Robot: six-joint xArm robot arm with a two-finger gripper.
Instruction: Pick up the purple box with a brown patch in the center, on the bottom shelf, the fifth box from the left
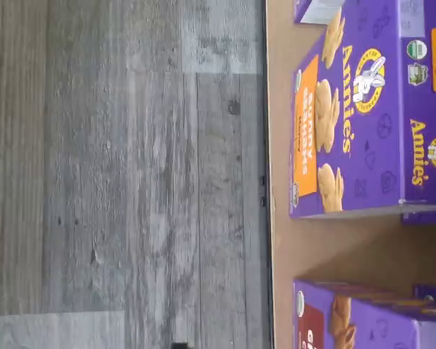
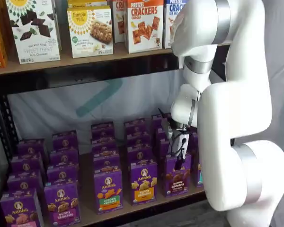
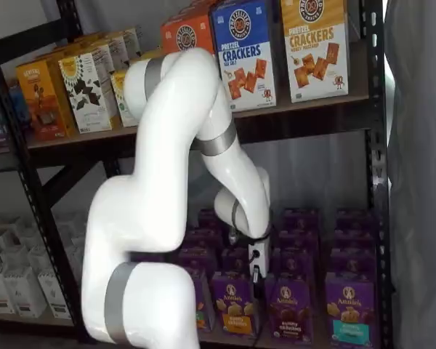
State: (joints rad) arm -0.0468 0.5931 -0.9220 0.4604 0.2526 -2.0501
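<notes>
The wrist view shows grey floor [image 1: 123,182], the shelf [image 1: 334,247] edge and a honey box [image 1: 363,123]. In a shelf view the fingers [image 2: 179,158] hang beside the purple box [image 2: 175,177], front row of the shelf [image 2: 132,208]; whether they are parted I cannot tell. In a shelf view the fingers [image 3: 256,275] hang left of the purple box [image 3: 289,305].

The purple box [image 2: 176,176] stands upright at the bottom shelf's [image 2: 132,208] front edge.

Purple box [image 2: 177,175] front-row on bottom shelf [image 2: 132,210]
</notes>
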